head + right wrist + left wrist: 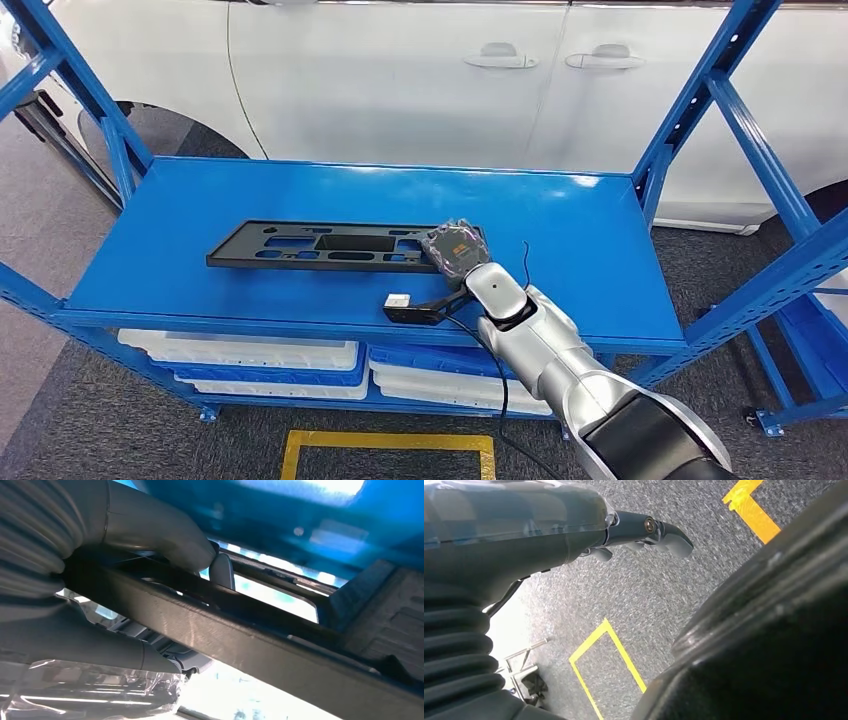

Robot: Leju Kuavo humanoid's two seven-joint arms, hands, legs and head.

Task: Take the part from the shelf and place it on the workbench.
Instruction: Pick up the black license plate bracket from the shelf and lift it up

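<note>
The part (pixel 320 245) is a long, flat black plastic frame with cut-outs, lying on the blue top shelf (pixel 560 230) left of centre. My right hand (pixel 455 250) is at the part's right end. In the right wrist view the thumb (pixel 160 535) lies over the frame's bar (pixel 225 630) and the fingers (pixel 100 650) curl under it, so the hand grips the part. My left hand (pixel 524 525) hangs over the grey floor and holds nothing, its fingers loosely apart.
A white car (pixel 400 70) stands close behind the rack. Blue uprights (pixel 700 100) flank the shelf on both sides. White and blue trays (pixel 270 360) fill the lower shelf. Yellow tape (pixel 390 440) marks the carpet in front.
</note>
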